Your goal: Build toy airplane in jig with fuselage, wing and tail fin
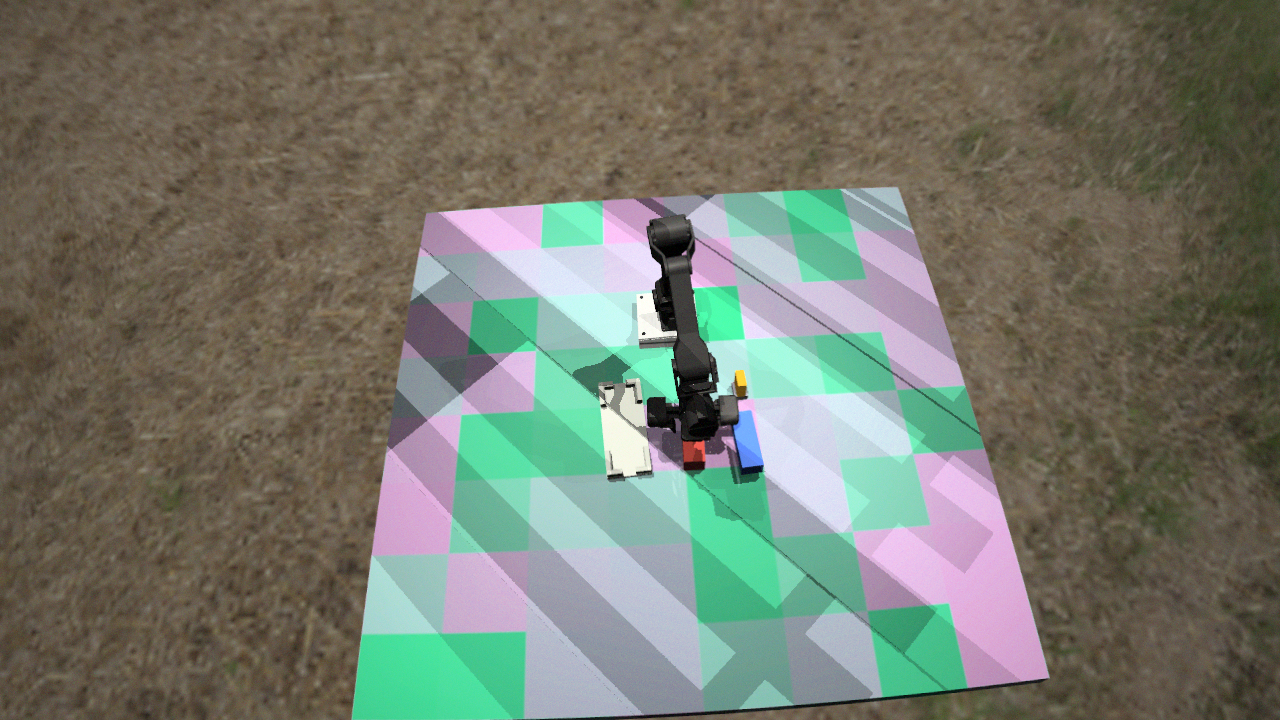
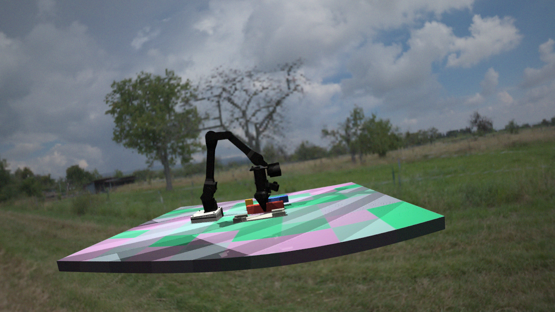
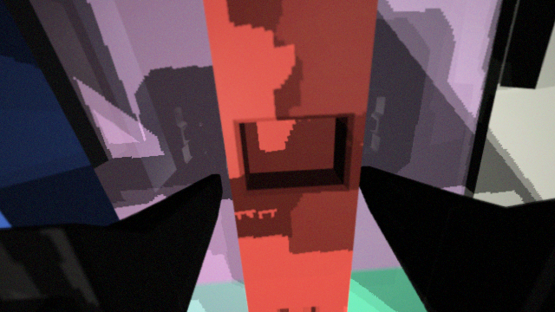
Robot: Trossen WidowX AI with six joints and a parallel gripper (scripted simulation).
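Note:
The red fuselage [image 1: 693, 456] [image 2: 254, 209] [image 3: 264, 273] lies on the table with its sockets facing up. My gripper [image 1: 695, 416] [image 2: 265, 209] [image 3: 290, 178] is open and low over it, one fingertip at each side, close to its flanks near the large socket. Contact on both sides cannot be made out. The blue wing [image 1: 747, 438] [image 2: 284, 198] [image 3: 43, 126] lies to the right in the top view. The yellow tail fin [image 1: 740, 383] [image 2: 248, 202] stands behind the wing, nearer the base. The cream jig [image 1: 624, 429] [image 2: 258, 217] [image 3: 522, 134] is left of the fuselage, its cradle empty.
The white base plate [image 1: 653, 322] [image 2: 199, 216] of the arm is behind the parts. The wing and the jig flank the gripper closely on either side. The checkered table [image 1: 608, 582] [image 2: 295, 240] extends around them, with its edges farther out.

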